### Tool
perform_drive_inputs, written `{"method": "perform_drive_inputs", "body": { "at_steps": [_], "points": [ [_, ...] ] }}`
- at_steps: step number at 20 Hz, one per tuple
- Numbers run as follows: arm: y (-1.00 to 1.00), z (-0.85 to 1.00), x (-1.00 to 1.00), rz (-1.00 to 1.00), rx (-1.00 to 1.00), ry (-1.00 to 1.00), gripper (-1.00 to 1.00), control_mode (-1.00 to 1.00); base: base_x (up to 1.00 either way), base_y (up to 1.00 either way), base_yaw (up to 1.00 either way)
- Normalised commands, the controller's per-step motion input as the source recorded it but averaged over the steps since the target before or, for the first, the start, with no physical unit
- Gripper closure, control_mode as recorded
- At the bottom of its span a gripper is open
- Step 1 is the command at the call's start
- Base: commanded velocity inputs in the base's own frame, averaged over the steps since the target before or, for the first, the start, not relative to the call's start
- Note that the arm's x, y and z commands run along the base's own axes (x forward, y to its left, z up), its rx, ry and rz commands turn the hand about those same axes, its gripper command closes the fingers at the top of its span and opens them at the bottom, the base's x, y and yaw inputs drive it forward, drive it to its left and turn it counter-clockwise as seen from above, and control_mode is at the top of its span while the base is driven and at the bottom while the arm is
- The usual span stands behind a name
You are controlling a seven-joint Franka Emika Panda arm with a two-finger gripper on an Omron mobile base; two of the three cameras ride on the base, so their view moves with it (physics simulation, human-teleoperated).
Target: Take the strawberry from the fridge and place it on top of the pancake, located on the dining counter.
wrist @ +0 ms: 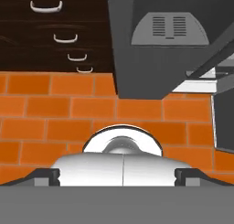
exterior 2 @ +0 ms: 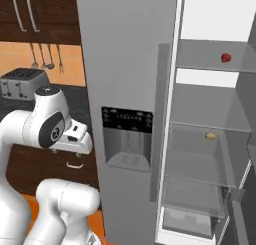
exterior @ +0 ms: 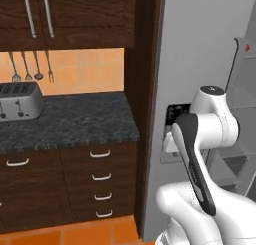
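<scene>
The strawberry (exterior 2: 226,57) is a tiny dark-red fruit on an upper glass shelf inside the open right side of the fridge (exterior 2: 125,64). It also appears as a red speck, the strawberry (exterior: 247,47), at the far right edge. The fridge's left door (exterior: 200,49) is closed and carries the black water dispenser (exterior 2: 127,139). My arm (exterior 2: 50,124) is folded low in front of that door, well left of and below the fruit. In the hand view my gripper (wrist: 117,176) points down at the floor, fingertips (wrist: 45,176) wide apart and holding nothing. The pancake and dining counter are out of view.
A small yellowish-tan lump (exterior 2: 210,136) lies on a lower fridge shelf. Left of the fridge stand a black-topped counter (exterior: 75,124) with a toaster (exterior: 20,101), dark wood drawers (exterior: 100,179) and hanging utensils (exterior: 30,66). The floor is orange tile (wrist: 68,109).
</scene>
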Motion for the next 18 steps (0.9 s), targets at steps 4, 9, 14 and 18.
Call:
{"method": "perform_drive_inputs", "body": {
  "at_steps": [4,9,14,18],
  "points": [
    [0.0,0.0,0.0,0.0,0.0,0.0,-1.0,1.0,0.0,-0.87,0.0],
    [0.0,0.0,0.0,0.0,0.0,0.0,-1.0,1.0,0.05,-0.79,-0.01],
    [0.0,0.0,0.0,0.0,0.0,0.0,-1.0,1.0,0.42,-0.58,-0.18],
    [0.0,0.0,0.0,0.0,0.0,0.0,-1.0,1.0,0.49,-0.58,-0.2]
  ]
}}
